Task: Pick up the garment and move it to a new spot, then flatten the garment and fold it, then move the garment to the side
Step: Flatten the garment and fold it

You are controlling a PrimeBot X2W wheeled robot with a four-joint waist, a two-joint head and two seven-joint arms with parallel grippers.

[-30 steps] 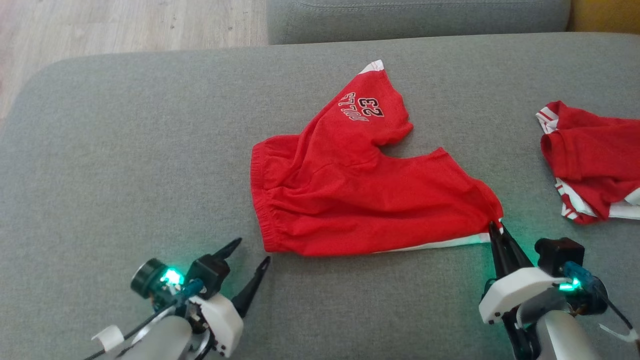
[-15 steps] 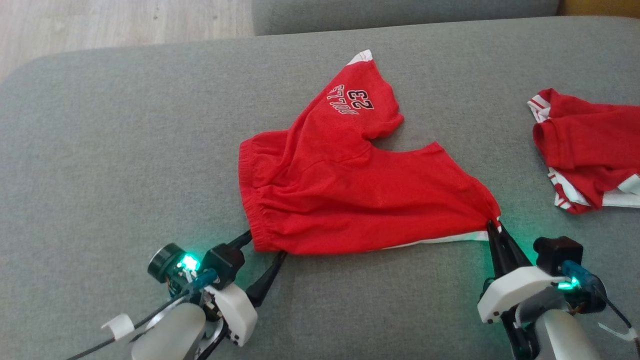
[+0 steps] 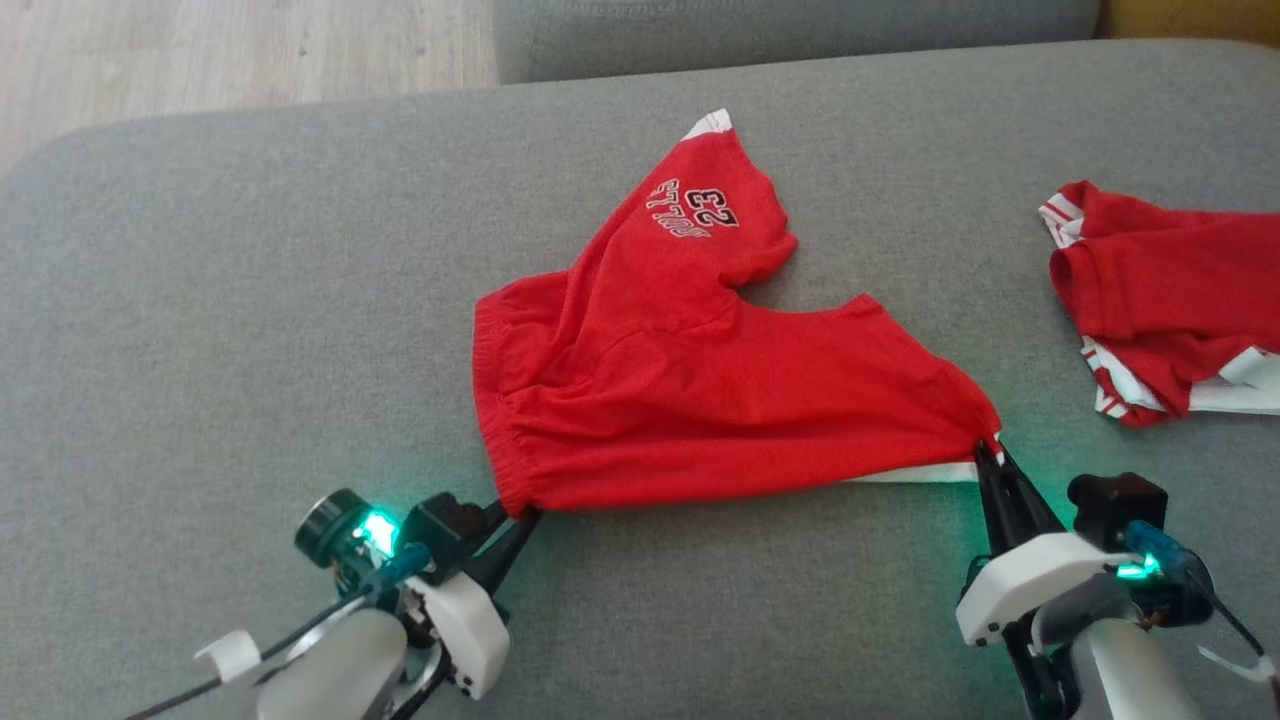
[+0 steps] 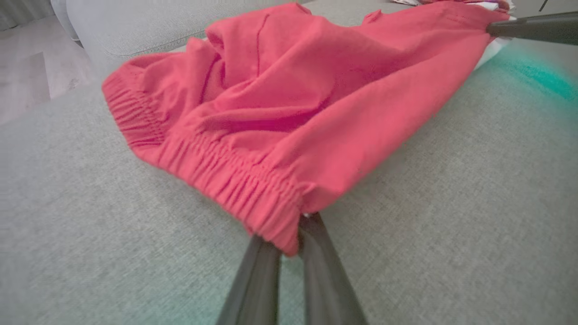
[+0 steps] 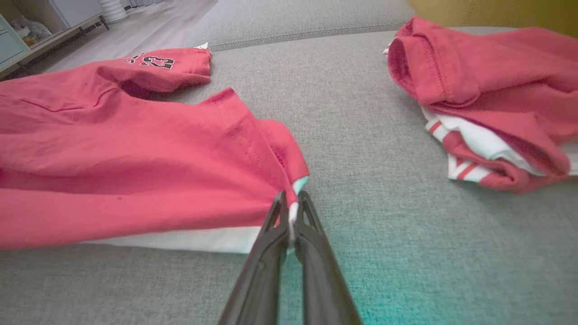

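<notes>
Left tool (image 3: 516,519), right tool (image 3: 988,452), gripping one garment (image 3: 700,385)

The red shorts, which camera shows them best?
The head view: the red shorts lie whole on the grey cushion, both gripped corners in sight. The left wrist view shows the gathered waistband corner shut in the left gripper; the right wrist view shows the white-edged leg hem pinched by the right gripper, plus the 23 print.
</notes>
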